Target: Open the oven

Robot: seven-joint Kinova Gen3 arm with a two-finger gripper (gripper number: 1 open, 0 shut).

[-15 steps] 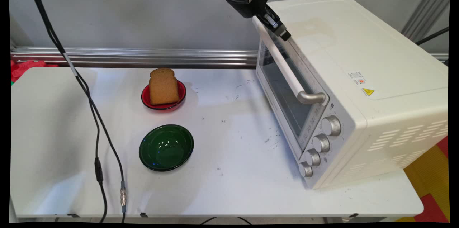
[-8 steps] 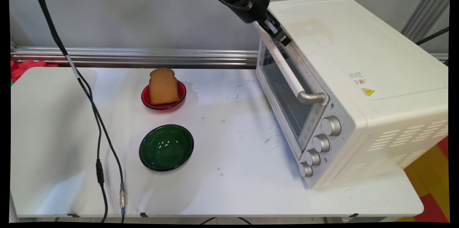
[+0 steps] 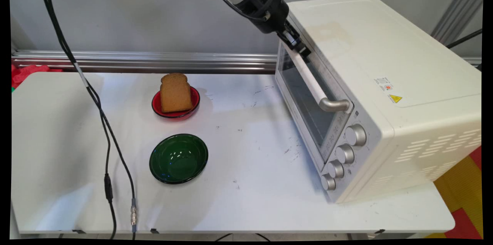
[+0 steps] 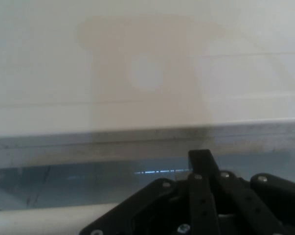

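My black gripper (image 3: 298, 42) sits at the far end of the white oven door handle (image 3: 312, 81), at the top of the toaster oven (image 3: 385, 64). The fingers look closed together, not around that handle. The glass door (image 3: 304, 102) stands shut against the oven front. In the hand view the gripper (image 4: 202, 159) rises from the bottom with its linkage drawn together. There the handle (image 4: 39, 215) runs in from the lower left and passes behind the linkage. The oven's cream top (image 4: 147, 73) fills the upper half of that view.
A slice of brown bread (image 3: 176, 93) stands in a red bowl (image 3: 157, 109) at mid-table. An empty green bowl (image 3: 178, 158) lies nearer the front. Black cables (image 3: 104, 129) hang over the table's left part. Several silver knobs (image 3: 356, 135) line the oven's front right.
The gripper has shifted slightly left and down at the handle's far end. The oven door, the bread and both bowls have not moved.
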